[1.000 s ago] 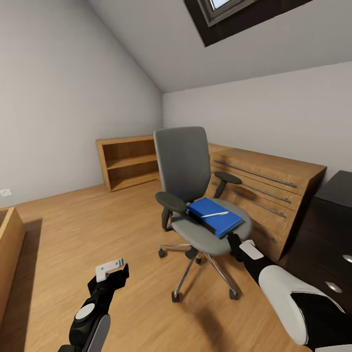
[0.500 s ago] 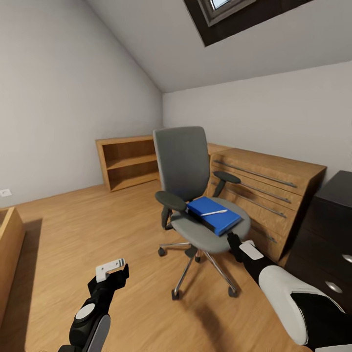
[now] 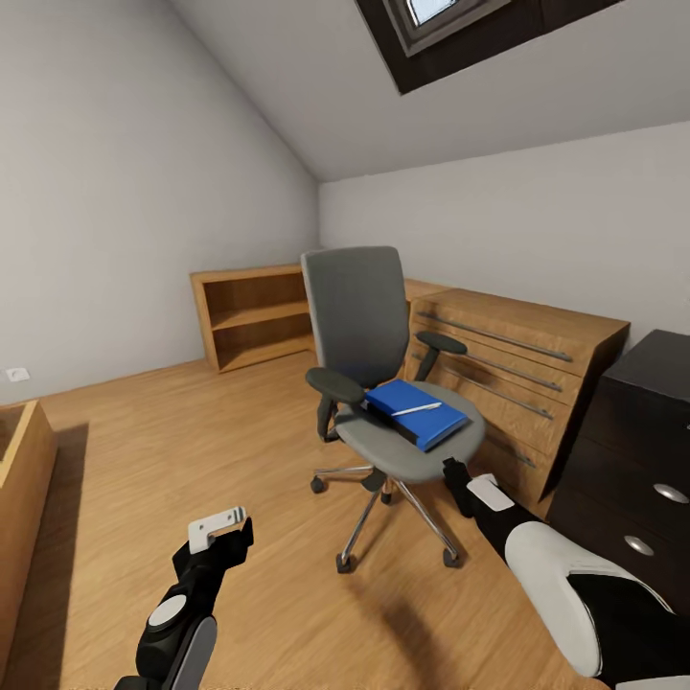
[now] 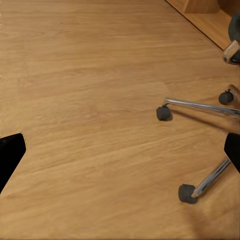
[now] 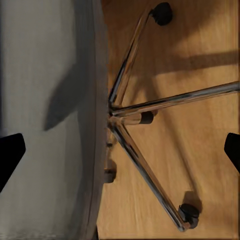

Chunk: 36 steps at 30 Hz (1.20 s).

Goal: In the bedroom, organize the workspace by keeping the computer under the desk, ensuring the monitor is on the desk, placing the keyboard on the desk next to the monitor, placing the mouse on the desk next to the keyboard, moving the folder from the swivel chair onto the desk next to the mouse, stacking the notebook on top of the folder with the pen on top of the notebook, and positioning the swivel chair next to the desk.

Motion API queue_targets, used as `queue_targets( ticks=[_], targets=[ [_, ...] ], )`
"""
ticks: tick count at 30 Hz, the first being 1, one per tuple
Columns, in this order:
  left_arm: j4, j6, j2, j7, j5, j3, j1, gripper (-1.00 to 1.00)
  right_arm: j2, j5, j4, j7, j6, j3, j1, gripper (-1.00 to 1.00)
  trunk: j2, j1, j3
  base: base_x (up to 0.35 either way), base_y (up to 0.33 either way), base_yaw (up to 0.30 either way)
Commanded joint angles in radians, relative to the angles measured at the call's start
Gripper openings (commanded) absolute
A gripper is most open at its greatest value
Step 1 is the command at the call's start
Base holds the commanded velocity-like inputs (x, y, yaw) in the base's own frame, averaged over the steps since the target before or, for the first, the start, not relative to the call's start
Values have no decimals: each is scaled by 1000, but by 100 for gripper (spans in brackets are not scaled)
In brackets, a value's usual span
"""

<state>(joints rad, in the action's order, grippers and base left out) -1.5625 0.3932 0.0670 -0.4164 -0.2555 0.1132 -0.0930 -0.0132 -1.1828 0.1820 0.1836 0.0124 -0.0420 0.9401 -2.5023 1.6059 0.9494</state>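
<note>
Two hands wide apart: right hand beside swivel chair, left hand low.

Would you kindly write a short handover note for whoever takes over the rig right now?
Left gripper open, empty, low over the floor. Right gripper open, empty, at the front edge of the swivel chair seat. The blue folder lies on the seat, the pen on top of it. The desk is not in view. Left: grasp the folder, carry it over, then the rest.
</note>
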Motion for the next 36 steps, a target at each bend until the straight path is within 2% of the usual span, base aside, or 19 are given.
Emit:
queue_targets(
  ticks=[1,15,20,25,36],
  targets=[
    [-1,3,0,-9,-10,2,-1,100,1,-3,1,4,1,-4,0,100,0,0,1,-79,0,0],
    [1,3,0,-9,-9,2,-1,100,3,-3,1,2,1,-1,0,100,0,0,1,-13,0,0],
    [1,4,0,-9,-10,2,-1,100,27,28,1,-46,1,-1,0,100,0,0,1,0,0,0],
    [1,4,0,-9,-10,2,-1,100,34,65,1,-96,1,-1,-4,100,0,0,1,0,0,0],
    [1,4,0,-9,-9,2,-1,100,44,82,1,-119,1,-1,-18,100,0,0,1,0,0,0]
  ],
)
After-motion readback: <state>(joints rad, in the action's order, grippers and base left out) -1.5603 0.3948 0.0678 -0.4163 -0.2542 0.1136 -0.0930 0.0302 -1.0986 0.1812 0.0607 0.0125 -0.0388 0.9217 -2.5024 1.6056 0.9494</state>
